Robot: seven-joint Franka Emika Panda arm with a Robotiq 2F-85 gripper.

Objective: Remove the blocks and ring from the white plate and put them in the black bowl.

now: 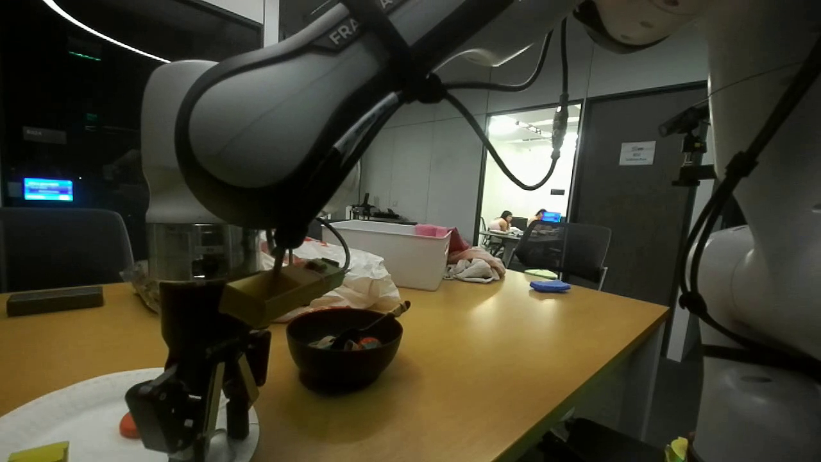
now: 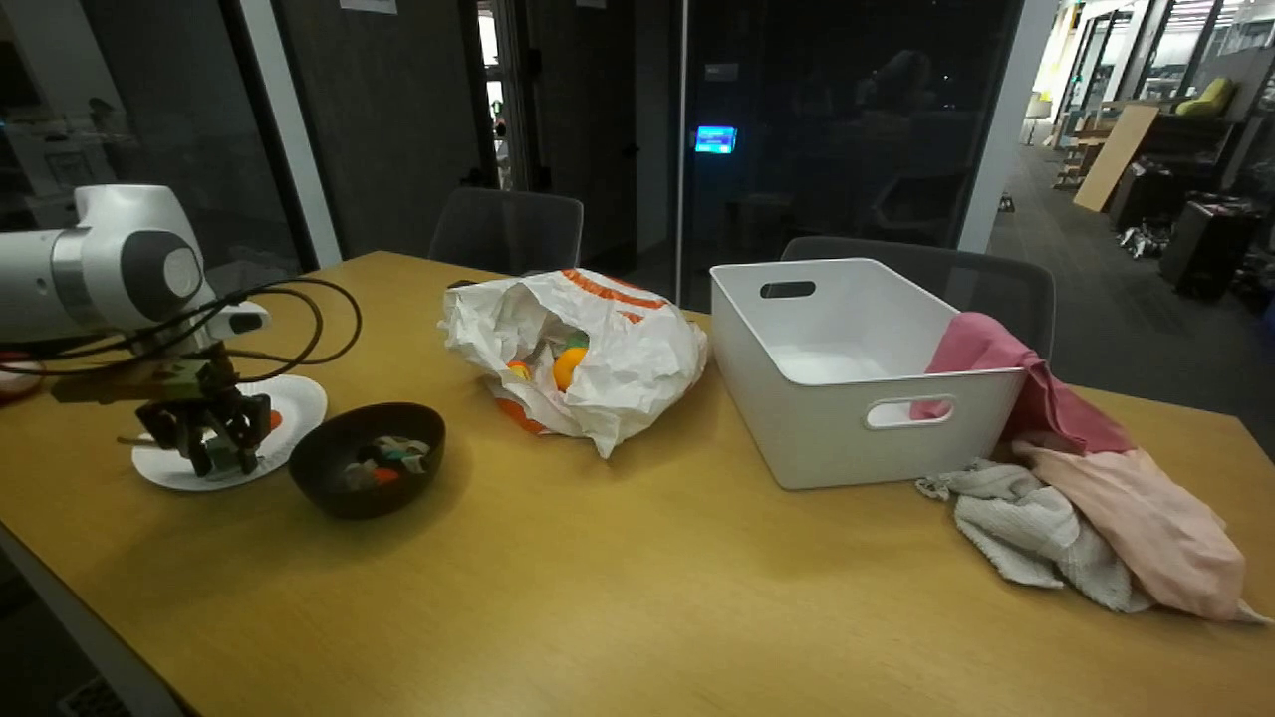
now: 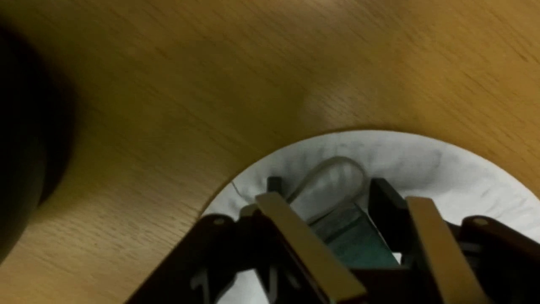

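Yellow-green block (image 1: 40, 453) nearest, on the white plate (image 1: 83, 404). Gripper (image 3: 327, 185) low over the plate — fingers (image 3: 384, 215) partway apart, straddling the blue-grey block (image 3: 358, 245), bare plate showing between the block and one fingertip. Orange-red ring (image 1: 129, 426) on the plate near the gripper. Black bowl (image 1: 346, 367) just beside the plate, small pieces (image 2: 386, 464) inside. Further back: crumpled white bag (image 1: 372, 285), then white bin (image 1: 410, 260) — pink cloth (image 1: 433, 230) over its edge.

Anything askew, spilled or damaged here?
Pink cloth hangs untidily out of the white bin. In the wrist view, a thin dark line marks the white plate at its edge; crack or thread, can't tell.
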